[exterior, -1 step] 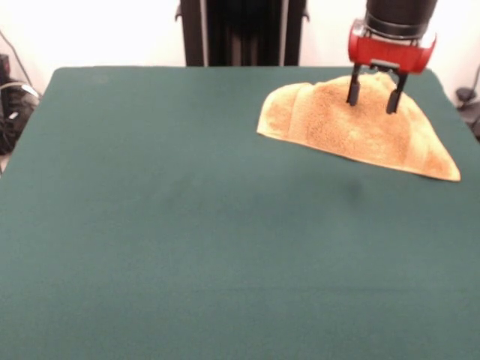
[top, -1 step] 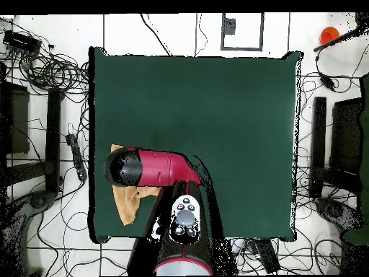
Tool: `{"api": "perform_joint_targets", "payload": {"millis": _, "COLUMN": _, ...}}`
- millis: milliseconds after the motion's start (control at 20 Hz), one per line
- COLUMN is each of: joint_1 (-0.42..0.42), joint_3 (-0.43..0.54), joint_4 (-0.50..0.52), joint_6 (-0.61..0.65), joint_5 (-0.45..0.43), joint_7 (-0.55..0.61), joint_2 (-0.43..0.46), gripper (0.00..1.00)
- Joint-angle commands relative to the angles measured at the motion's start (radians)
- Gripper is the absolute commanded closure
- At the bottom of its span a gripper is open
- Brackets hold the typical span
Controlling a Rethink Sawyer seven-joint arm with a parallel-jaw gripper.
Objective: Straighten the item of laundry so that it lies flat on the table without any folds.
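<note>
Around the table we see a white tiled floor [top, -1 step: 180, 25] strewn with black cables [top, -1 step: 43, 68]. An orange round object [top, -1 step: 329, 33] sits near one corner, beside a dark stand [top, -1 step: 318, 148]. A small dark square [top, -1 step: 229, 26] lies on the floor beyond the far edge.

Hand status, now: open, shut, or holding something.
Hand: open, fingers spread over the crumpled towel, holding nothing.
</note>
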Motion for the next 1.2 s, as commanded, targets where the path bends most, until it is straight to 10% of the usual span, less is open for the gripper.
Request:
{"api": "perform_joint_targets", "payload": {"millis": 50, "joint_1": -0.007, "joint_3": 0.131, "joint_4": 0.023, "joint_6": -0.052, "joint_5": -0.034, "joint_7": 0.031, "joint_2": 0.093, "gripper": 0.00}}
{"api": "perform_joint_targets", "payload": {"millis": 1200, "joint_1": -0.072, "joint_3": 0.204, "joint_4": -0.015, "joint_6": -0.009, "joint_5": -0.031, "joint_7": -0.013, "joint_2": 0.125, "gripper": 0.00}}
